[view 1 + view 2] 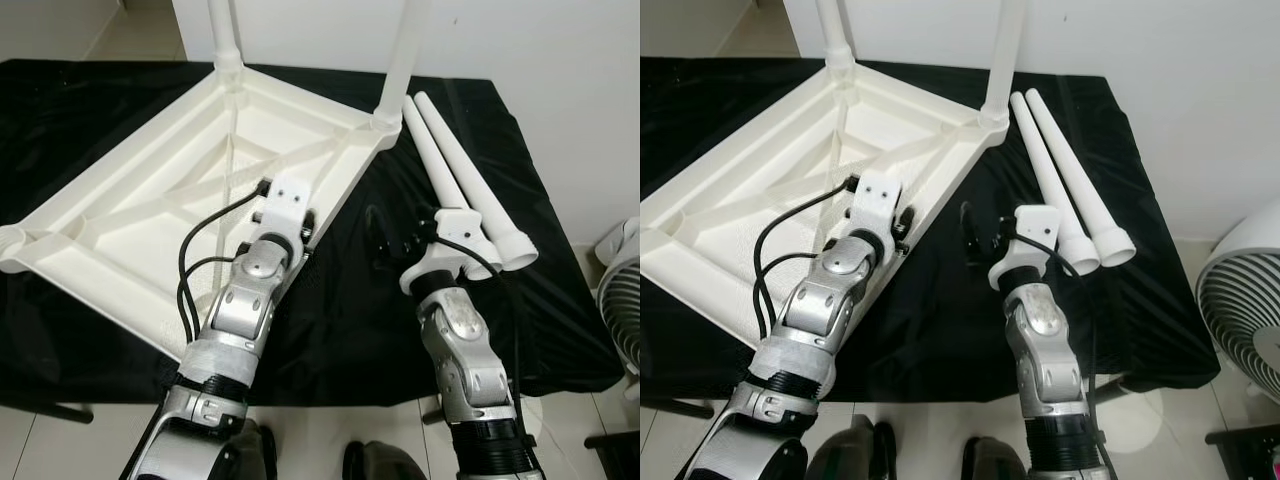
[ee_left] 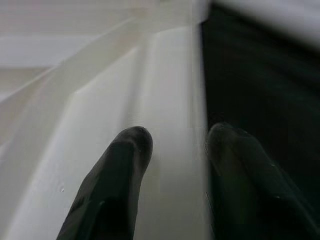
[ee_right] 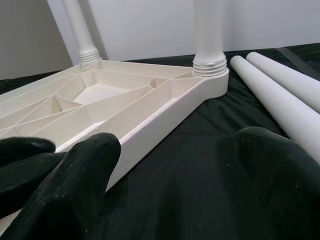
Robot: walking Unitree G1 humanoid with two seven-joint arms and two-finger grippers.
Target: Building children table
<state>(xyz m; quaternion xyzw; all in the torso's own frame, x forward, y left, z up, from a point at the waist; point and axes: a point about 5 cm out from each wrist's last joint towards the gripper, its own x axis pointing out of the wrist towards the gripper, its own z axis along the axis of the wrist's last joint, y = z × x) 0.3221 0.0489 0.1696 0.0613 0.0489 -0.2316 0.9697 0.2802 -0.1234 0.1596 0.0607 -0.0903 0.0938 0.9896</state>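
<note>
Upturned white tabletop at centre left, left gripper parted astride its near rim; loose legs lying lengthwise at upper right, just beside right gripper, also parted.

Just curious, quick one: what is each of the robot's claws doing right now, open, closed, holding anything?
Left gripper: open, fingers astride the upturned tabletop's rim.
Right gripper: open, empty, over the black cloth beside the two loose legs.

Silver arms, black cables, black-fingered pincers
</note>
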